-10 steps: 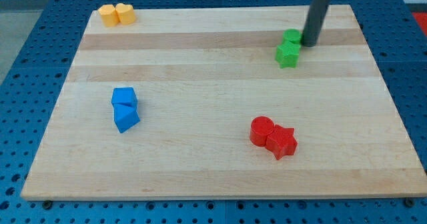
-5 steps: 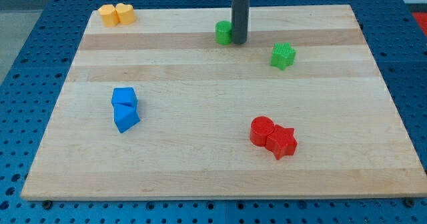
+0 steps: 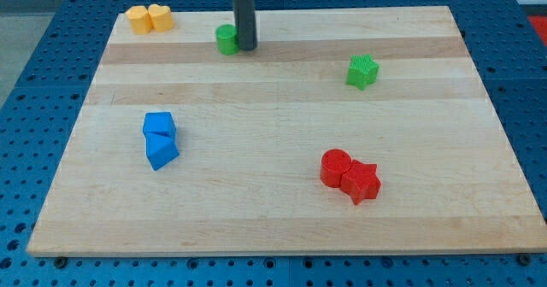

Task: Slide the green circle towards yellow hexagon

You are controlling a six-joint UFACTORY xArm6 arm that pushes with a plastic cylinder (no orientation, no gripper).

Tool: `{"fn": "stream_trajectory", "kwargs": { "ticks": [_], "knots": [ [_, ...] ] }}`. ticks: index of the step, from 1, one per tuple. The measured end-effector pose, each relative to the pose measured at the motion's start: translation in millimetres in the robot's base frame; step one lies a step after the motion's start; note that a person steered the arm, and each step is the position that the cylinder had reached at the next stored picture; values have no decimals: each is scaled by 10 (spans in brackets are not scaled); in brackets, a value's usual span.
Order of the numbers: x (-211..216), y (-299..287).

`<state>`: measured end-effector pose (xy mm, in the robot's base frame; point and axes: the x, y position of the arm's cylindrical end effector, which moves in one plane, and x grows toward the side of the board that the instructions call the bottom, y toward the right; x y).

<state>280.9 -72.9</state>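
Pale, smooth wood-grain surface (image 3: 282,210), matt plastic-looking green circle (image 3: 226,39), dark matt rod ending in my tip (image 3: 246,48).

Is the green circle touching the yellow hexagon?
No: the green circle sits apart from the yellow hexagon, with my tip against its right.

A pale wooden board (image 3: 282,210) lies on a blue perforated table (image 3: 34,82) under even light
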Motion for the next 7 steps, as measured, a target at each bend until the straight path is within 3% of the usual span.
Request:
{"fn": "stream_trajectory", "kwargs": {
  "ticks": [3, 7],
  "knots": [
    [-283, -691],
    [2, -1309]
  ]
}}
